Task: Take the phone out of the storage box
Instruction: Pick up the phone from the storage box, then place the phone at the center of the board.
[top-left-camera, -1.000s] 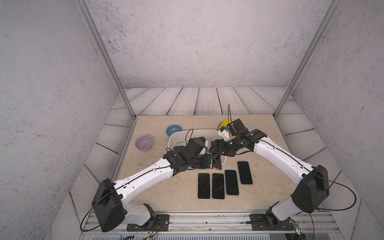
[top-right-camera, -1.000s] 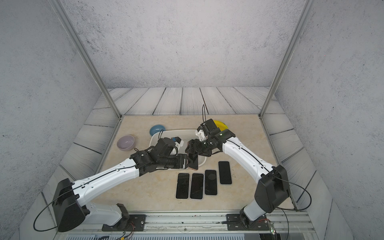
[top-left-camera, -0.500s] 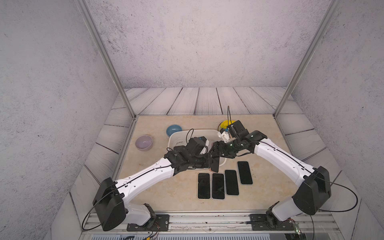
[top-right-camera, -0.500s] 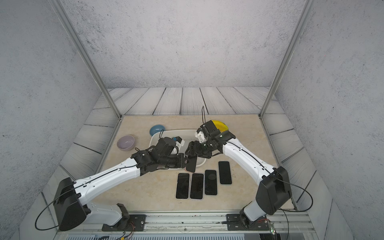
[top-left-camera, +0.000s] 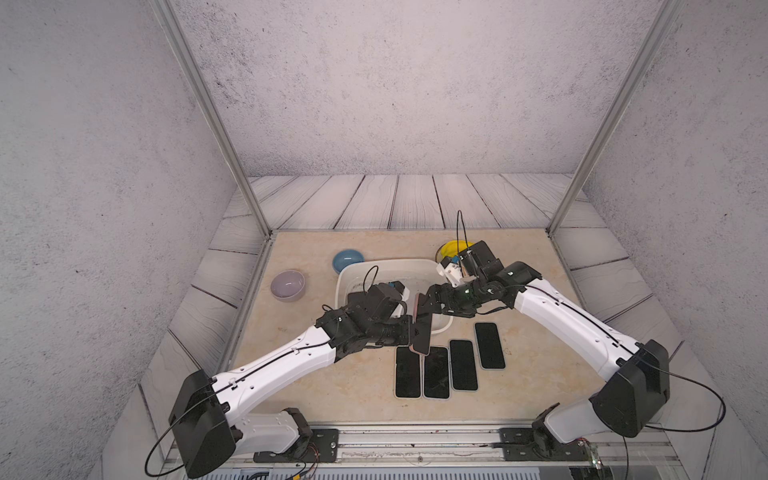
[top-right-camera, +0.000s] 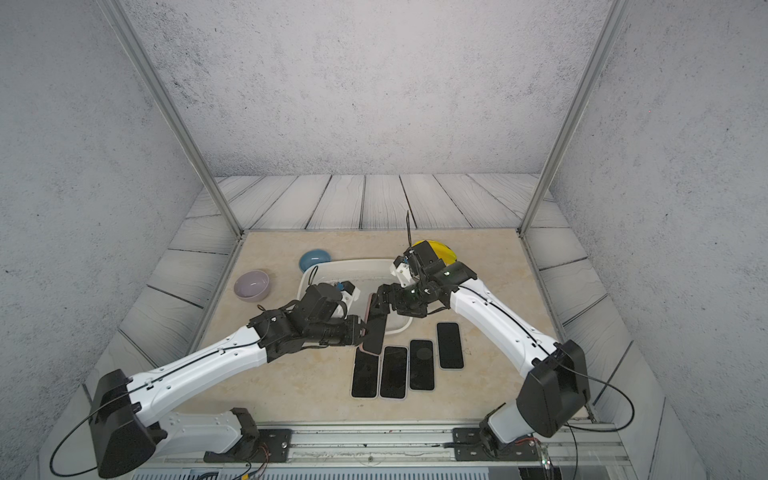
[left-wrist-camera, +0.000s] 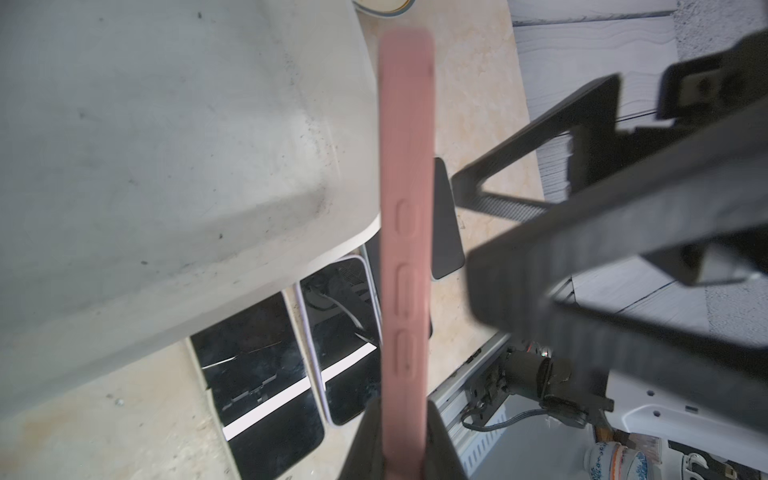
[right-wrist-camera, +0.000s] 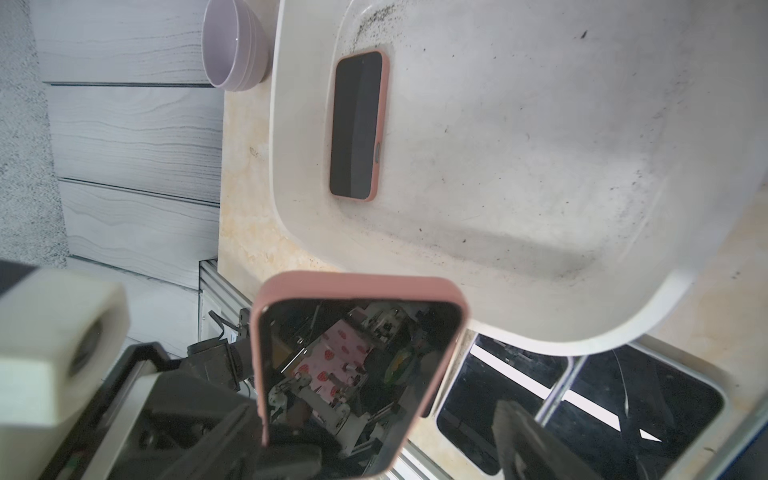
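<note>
Pink-cased phone (left-wrist-camera: 405, 208) stands edge-up over the near rim of the storage box (top-left-camera: 386, 263). Its long axis runs from the left gripper (left-wrist-camera: 403, 428), clamped on its near end, toward the right gripper (top-left-camera: 429, 302), whose jaws are spread just beside its far end. 1 more pink phone (right-wrist-camera: 359, 124) lies flat inside.

Pink-cased phone (left-wrist-camera: 405, 208); white storage box (right-wrist-camera: 540, 124), dark specks; lilac bowl (right-wrist-camera: 235, 45)

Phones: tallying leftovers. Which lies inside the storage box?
The pink-cased phone flat on the storage box floor; the other pink one is in the left pincer, four lie outside.
</note>
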